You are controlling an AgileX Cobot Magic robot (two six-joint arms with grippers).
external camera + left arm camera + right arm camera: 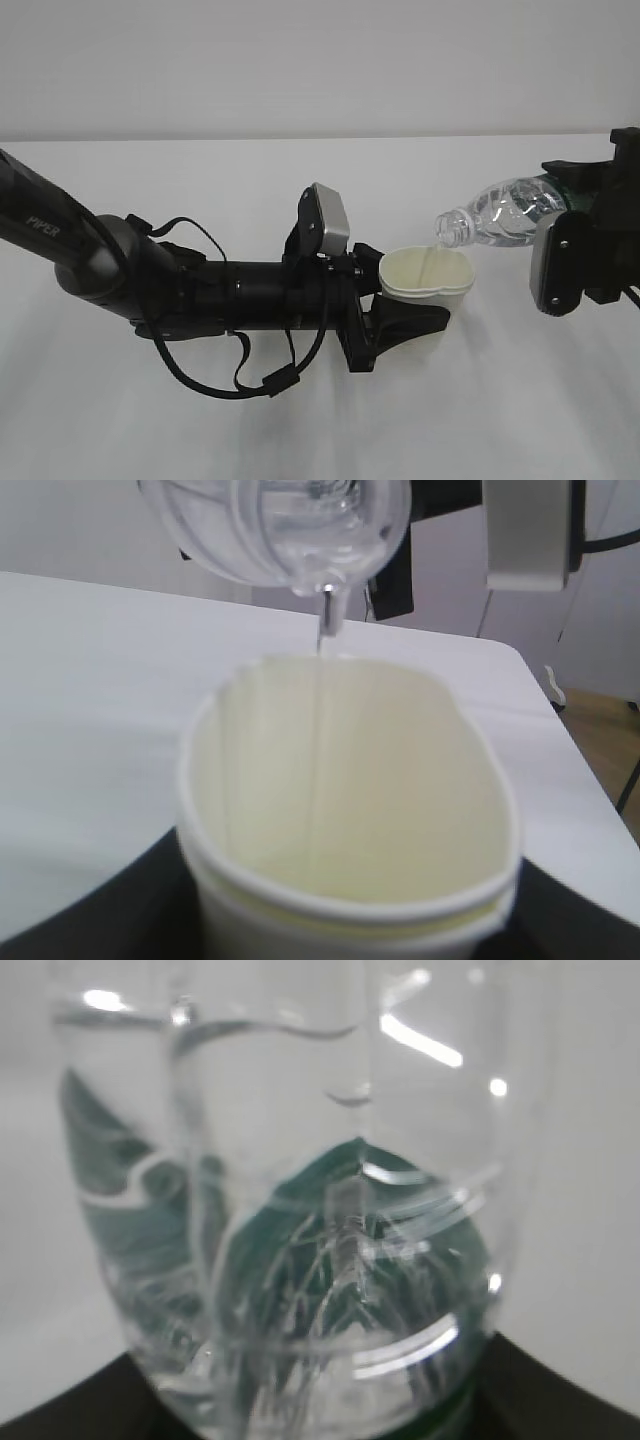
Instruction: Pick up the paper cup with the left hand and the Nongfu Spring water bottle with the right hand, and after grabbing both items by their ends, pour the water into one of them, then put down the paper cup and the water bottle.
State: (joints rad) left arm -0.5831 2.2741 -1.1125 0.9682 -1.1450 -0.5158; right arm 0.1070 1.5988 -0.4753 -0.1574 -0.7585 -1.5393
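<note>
My left gripper [415, 295] is shut on the paper cup [428, 272], squeezing its rim into an oval. The cup [350, 810] stands upright between the dark fingers [95, 915] in the left wrist view. My right gripper [570, 200] is shut on the base end of the Nongfu Spring water bottle [503, 212]. The bottle lies tilted, its open neck [453, 229] just above the cup's far rim. A thin stream of water [322, 670] falls from the bottle [275, 525] into the cup. In the right wrist view the bottle [300, 1210], with water and its green label, fills the picture between the fingers [565, 1390].
Both arms hang over a plain white table [200, 430]. The table's far right corner [520, 665] and a strip of wooden floor [600, 740] show past the cup. The grey wrist housing [525, 535] of the right arm is close behind the bottle.
</note>
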